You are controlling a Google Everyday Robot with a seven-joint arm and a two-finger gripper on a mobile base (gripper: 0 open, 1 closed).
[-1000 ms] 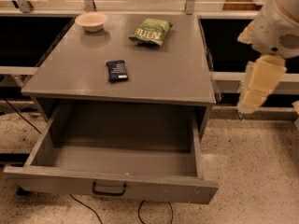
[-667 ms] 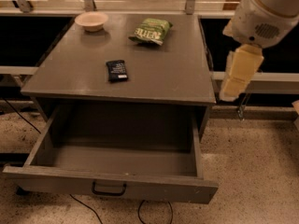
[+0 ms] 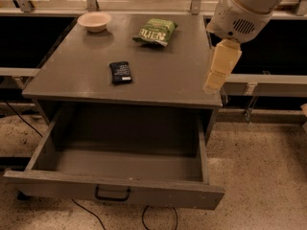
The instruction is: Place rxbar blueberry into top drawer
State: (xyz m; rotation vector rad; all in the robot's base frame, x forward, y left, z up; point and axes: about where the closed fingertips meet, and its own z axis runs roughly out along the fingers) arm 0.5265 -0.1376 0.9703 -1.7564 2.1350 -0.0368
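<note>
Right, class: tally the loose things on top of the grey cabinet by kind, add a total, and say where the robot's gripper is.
Flat dark navy snack bar: 1
Crinkled green chip bag: 1
Small pale round bowl: 1
Total: 3
The cream gripper hangs by the right front corner of the grey cabinet top, apart from the bar.

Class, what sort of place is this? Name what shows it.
Probably a robot test lab: a lone grey cabinet, cables on the speckled floor, and the gripper above the cabinet's right edge.

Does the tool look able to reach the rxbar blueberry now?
Probably yes: the tool hangs at the right edge of the cabinet top; only bare surface separates it from the rxbar blueberry.
</note>
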